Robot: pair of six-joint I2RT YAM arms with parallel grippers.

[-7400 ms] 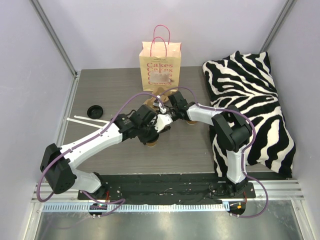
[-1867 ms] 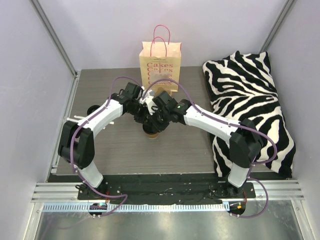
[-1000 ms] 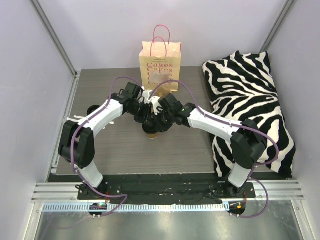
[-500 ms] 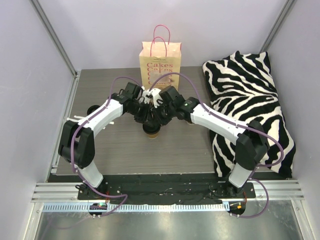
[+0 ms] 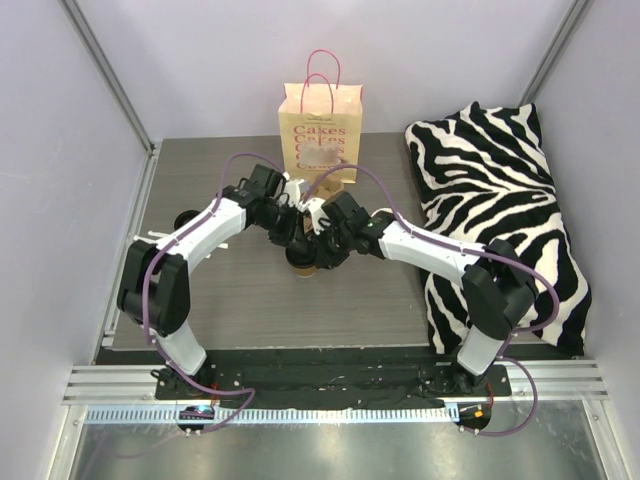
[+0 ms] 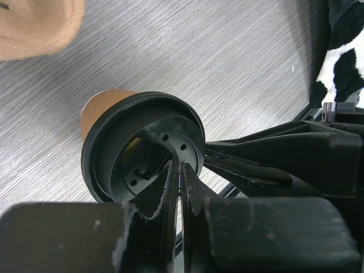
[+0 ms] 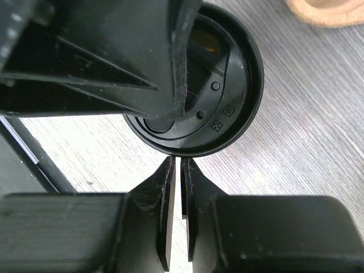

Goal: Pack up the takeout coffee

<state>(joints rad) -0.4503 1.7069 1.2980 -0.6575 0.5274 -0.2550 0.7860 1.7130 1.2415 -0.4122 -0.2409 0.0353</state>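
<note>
Coffee cup (image 5: 303, 263) upright on worktop (image 5: 220, 300), in front of bag (image 5: 320, 120) | my left fingers (image 6: 162, 193) pressed together, tips on lid (image 7: 224, 108) | my right fingers (image 7: 164, 216) pressed together, dropped from bag-side to just beside lid rim since the last frame.

A brown paper coffee cup (image 5: 303, 265) with black lid (image 6: 165, 128) stands upright before the Cakes paper bag (image 5: 320, 125).

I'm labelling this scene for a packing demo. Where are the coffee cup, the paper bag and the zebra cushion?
coffee cup (image 6: 99, 108), left wrist view, brown side wall beside the lid.
paper bag (image 5: 320, 128), top external view, printed front face.
zebra cushion (image 5: 500, 190), top external view, middle of its top surface.
</note>
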